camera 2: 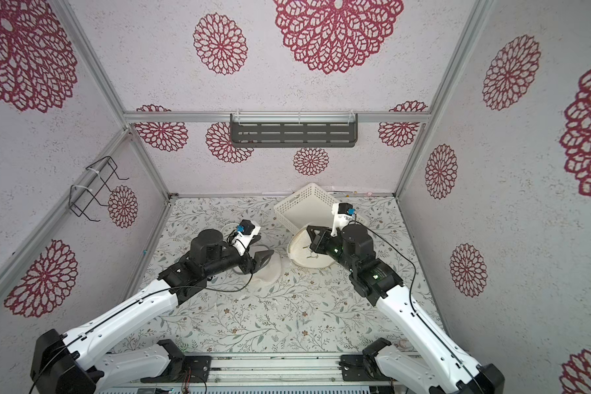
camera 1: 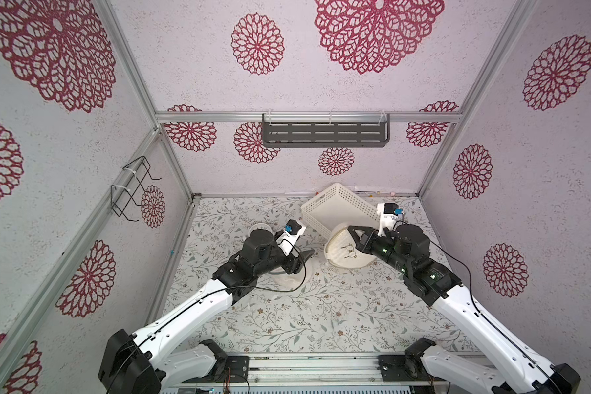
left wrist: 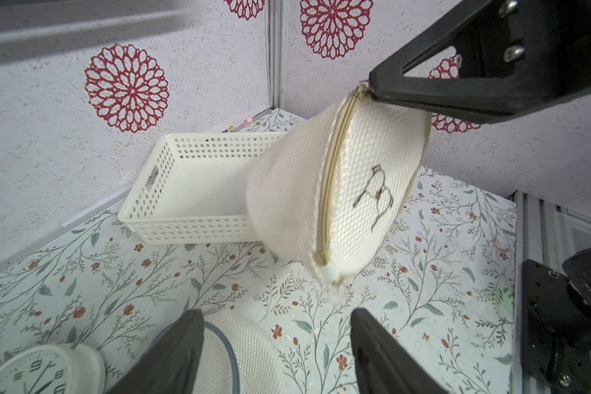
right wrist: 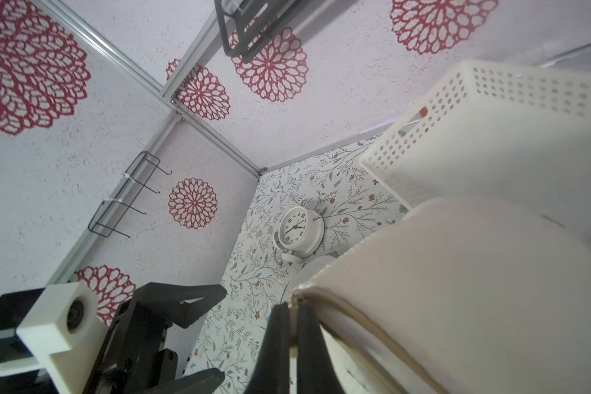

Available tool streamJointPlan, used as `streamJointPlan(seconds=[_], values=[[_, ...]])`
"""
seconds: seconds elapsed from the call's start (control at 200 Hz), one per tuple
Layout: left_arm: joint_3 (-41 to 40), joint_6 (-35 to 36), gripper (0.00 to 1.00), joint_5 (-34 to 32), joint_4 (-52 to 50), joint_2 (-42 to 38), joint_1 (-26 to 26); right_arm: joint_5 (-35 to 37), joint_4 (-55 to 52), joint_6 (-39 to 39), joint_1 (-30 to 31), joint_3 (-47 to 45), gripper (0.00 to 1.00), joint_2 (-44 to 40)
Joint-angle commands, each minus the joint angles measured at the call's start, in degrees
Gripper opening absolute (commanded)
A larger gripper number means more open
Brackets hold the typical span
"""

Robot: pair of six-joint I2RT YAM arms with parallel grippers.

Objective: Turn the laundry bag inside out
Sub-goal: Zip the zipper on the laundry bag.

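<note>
1/2 clock [left wrist: 38,370] cut off; laundry bag [left wrist: 355,191] edge blurred.

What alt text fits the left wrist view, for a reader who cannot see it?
A cream mesh laundry bag hangs from the right gripper, which pinches its zipper end. Behind it a white perforated basket sits on the floral table; the left gripper stands open in the foreground, near a white clock.
</note>
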Motion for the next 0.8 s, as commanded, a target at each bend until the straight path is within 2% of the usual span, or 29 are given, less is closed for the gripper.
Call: streamJointPlan(seconds=[0.0, 0.155, 0.26, 0.395, 0.585, 0.71, 0.795], values=[[2.33, 3.29, 0.74, 1.39, -3.86, -1.29, -0.02, -4.38, -3.17, -8.77, -0.46, 3.41, 0.00, 0.75], [7.58, 2.29, 0.73, 10.77, -3.94, 2.79, -0.17, -7.05, -6.87, -13.14, -0.69, 5.03, 0.00, 2.64], [11.42, 0.33, 0.71, 13.45, -3.86, 6.70, -0.80, -8.81, -4.09, -12.75, -0.64, 4.10, 0.00, 3.59], [13.28, -0.54, 0.64, 11.19, -4.81, 9.68, -1.72, -13.67, 0.22, -11.21, -0.59, 4.33, 0.00, 7.05], [14.39, 0.42, 0.49, 8.27, -9.66, 11.12, -1.78, -17.94, 3.24, -10.69, -0.06, 4.44, 0.00, 8.61], [15.24, 1.67, 0.35, 7.32, -11.06, 11.74, -1.78, -19.32, 3.92, -10.67, 0.16, 4.42, 0.00, 8.46], [15.96, 1.83, 0.30, 6.88, -11.38, 12.76, -1.78, -20.52, 4.69, -10.24, 0.28, 4.42, 0.00, 8.29]])
